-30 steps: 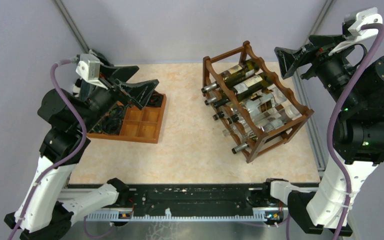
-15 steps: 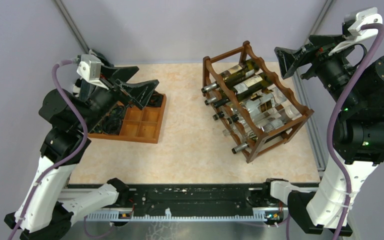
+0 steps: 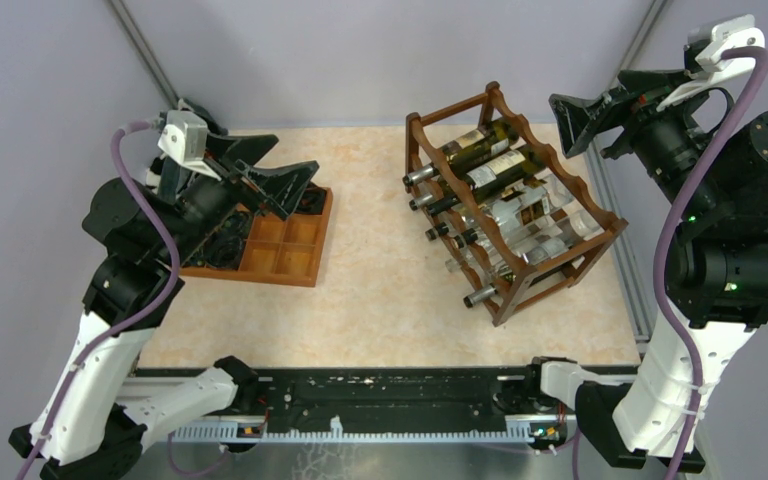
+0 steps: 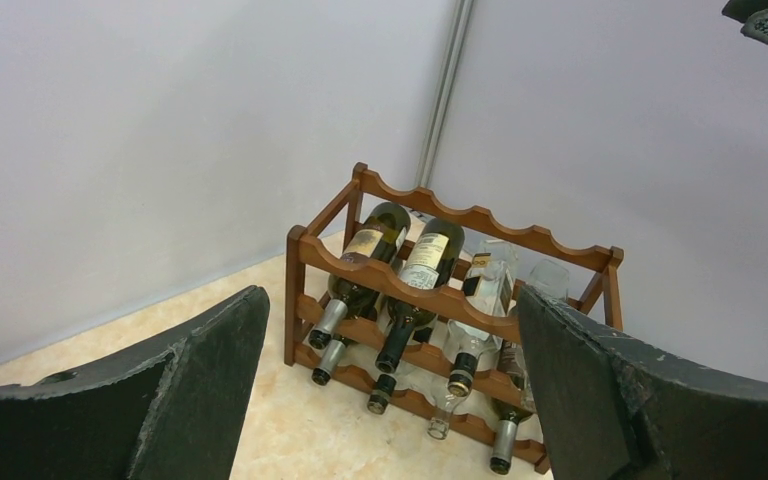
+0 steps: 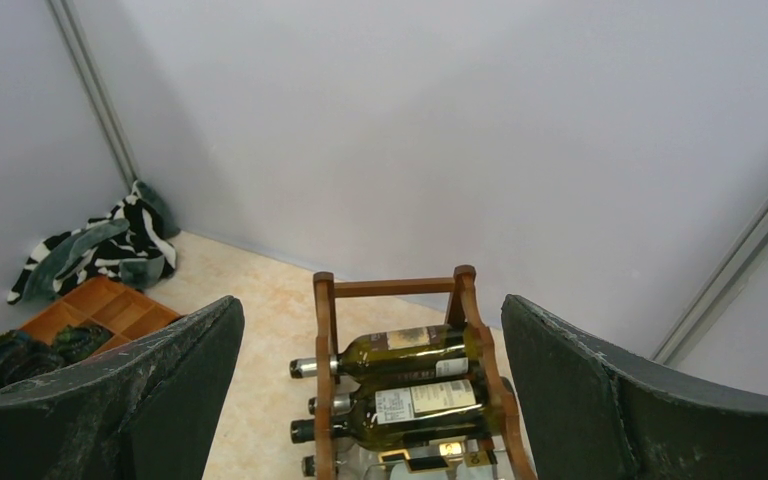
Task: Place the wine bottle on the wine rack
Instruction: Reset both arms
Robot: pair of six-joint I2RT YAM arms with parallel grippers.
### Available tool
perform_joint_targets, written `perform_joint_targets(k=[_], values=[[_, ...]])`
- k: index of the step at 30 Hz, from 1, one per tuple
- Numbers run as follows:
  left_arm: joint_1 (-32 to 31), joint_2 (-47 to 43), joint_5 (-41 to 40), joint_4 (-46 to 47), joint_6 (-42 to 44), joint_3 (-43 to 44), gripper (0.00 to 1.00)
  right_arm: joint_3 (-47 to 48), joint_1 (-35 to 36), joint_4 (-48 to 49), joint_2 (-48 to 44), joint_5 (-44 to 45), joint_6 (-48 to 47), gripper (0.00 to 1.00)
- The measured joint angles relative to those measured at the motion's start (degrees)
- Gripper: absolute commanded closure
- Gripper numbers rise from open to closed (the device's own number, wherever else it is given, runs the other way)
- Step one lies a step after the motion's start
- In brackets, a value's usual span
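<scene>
Eyeing the wine rack (image 3: 560,250): left gripper (image 3: 292,157) well left of it, right gripper (image 3: 592,92) off its far-right corner, both wide open and empty; every wine bottle (image 3: 485,140) I see already lies in it, so any grab risks dislodging one.

A robot lab cell: bare grey panel walls (image 3: 380,50) enclosing the table (image 3: 380,285).

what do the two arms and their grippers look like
The left arm and right arm each have white lower links and black joints, with a purple cable running along them. A white camera mount sits at each wrist. The fingers are broad black wedge-shaped plates with scuffed grey edges.
</scene>
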Motion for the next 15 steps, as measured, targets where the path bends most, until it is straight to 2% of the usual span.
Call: perform_joint_targets(k=[15], values=[[0.0, -0.72, -0.46, -0.83, 0.02, -0.42, 0.01, -0.37, 0.0, 0.04, 0.0, 0.31, -0.5, 0.02]])
